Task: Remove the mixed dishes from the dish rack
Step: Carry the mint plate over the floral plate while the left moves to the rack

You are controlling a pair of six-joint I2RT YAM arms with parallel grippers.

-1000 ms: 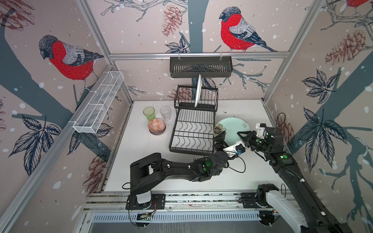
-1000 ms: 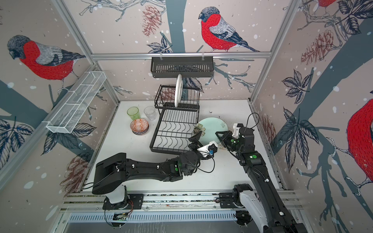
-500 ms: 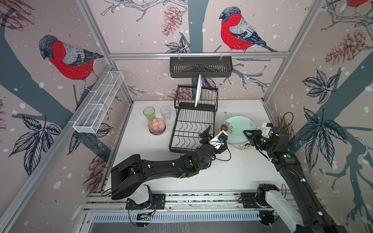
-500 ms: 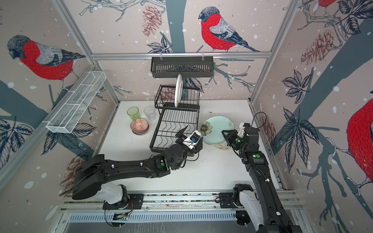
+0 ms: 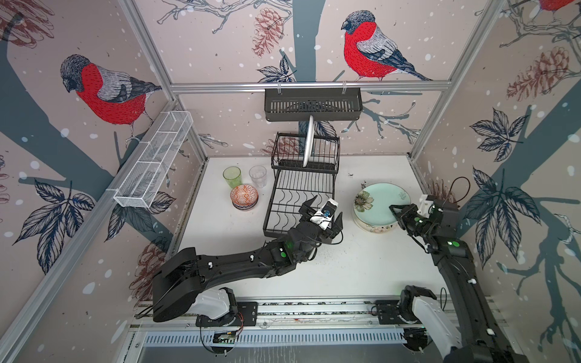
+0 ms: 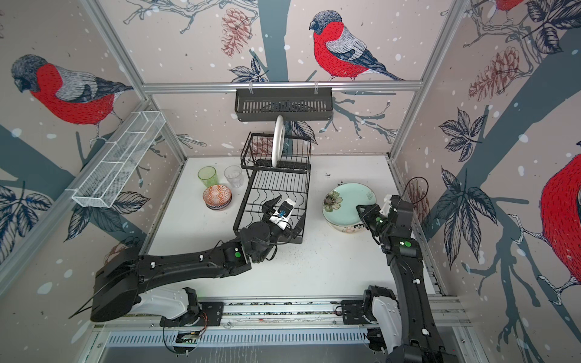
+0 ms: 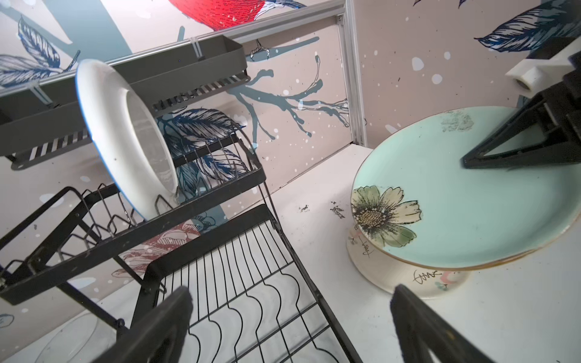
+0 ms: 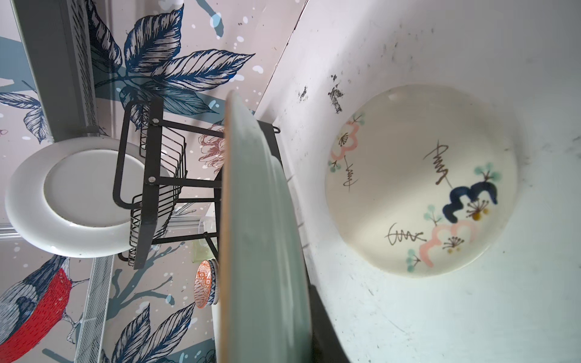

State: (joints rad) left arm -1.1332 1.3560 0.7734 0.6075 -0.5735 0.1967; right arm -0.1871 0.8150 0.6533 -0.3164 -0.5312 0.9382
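**While right claw [image 5: 396,212] pinches mint plate [image 5: 383,201], left claw [image 5: 323,212] gapes over dish rack [image 5: 301,188]**

Though the plate hides most of the fingers in the right wrist view, both top views show the right claw closed tight on the mint plate's near-right edge, w/ the flower side up. The plate lies roughly level over a floral bowl [image 5: 374,228] on the worktop [image 5: 361,267]. Plate and bowl are right of the rack and apart from it. Whether the plate rests on the bowl or hangs just clear of it is hard to tell from these angles.

The left claw is spread wide, holding nothing, above the near-right corner of the rack's flat lower tier (the one w/ wavy wires). One white plate [image 5: 308,141] stands on edge in a slot of the upper tier, at the back.

Left of the rack, on the worktop, a green tumbler [image 5: 232,177] and a clear tumbler [image 5: 257,176] stand upright side by side. Just in front of them is an orange-patterned bowl [image 5: 244,195], stacked on another bowl.
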